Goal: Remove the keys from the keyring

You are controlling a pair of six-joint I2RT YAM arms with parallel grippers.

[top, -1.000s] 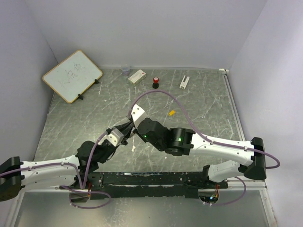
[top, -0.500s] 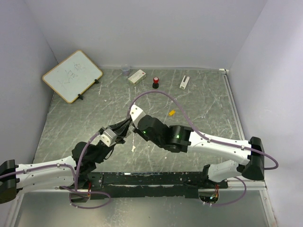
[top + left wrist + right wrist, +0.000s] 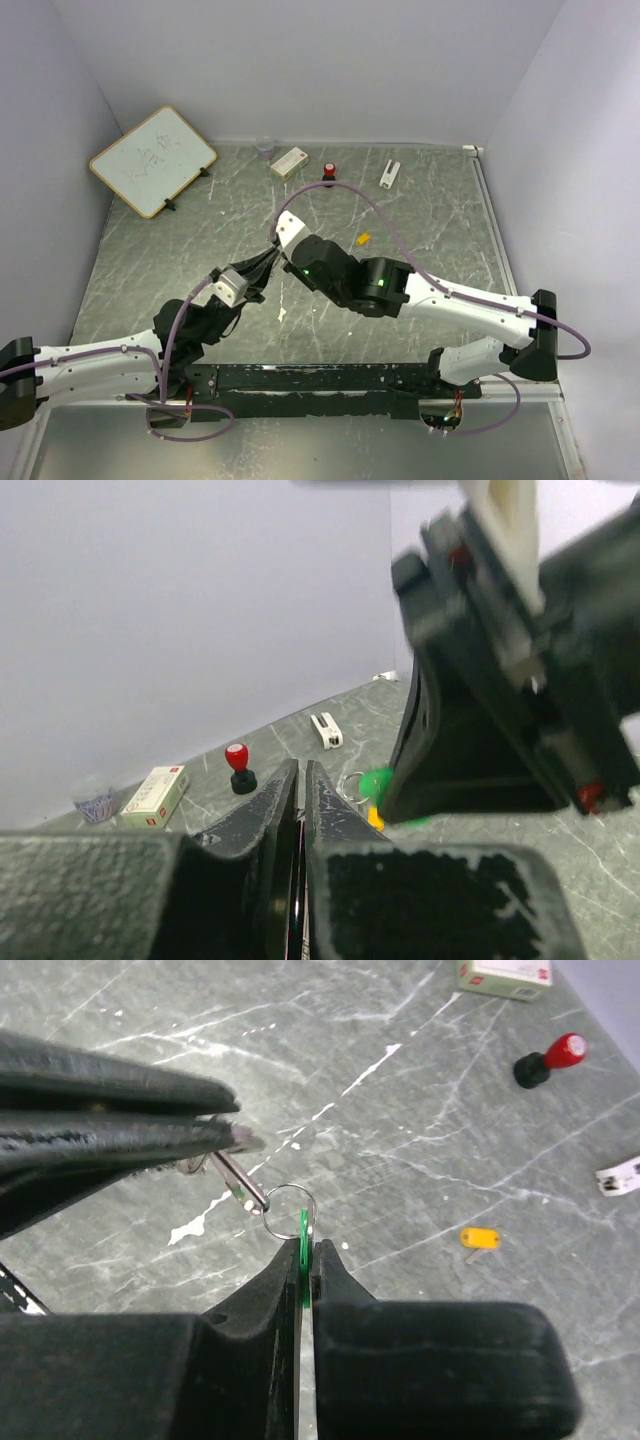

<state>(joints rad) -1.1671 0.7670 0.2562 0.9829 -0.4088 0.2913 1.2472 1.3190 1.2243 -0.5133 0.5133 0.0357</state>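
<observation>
Keyring is in the air over mid-desk, strung between the 2 tools, not touching the desk.

Green key is on the ring, edge-on, with the right tool pinched shut on its head.

Left tool is closed too, clamped on the dull brownish bit that hangs off the ring's other side.

Yellow-orange key lies flat on the desk, well apart from the ring, so it's off already.

Risks from here:
- Both grips are on thin, small parts. A pull that isn't in line with the wire coil likely pops the green key or the brownish bit out of a tool, and the ring drops.
- The ring may just rotate or stretch between the tools instead of letting the key walk round the coil.
- The tools sit nearly tip to tip, so any twist risks finger-to-finger contact.

Count: 2 keys (1 on the ring, 1 off), 1 keyring, 2 tools. Far side: 1 red-capped knob, 1 small box, 1 white block, 1 whiteboard.
</observation>
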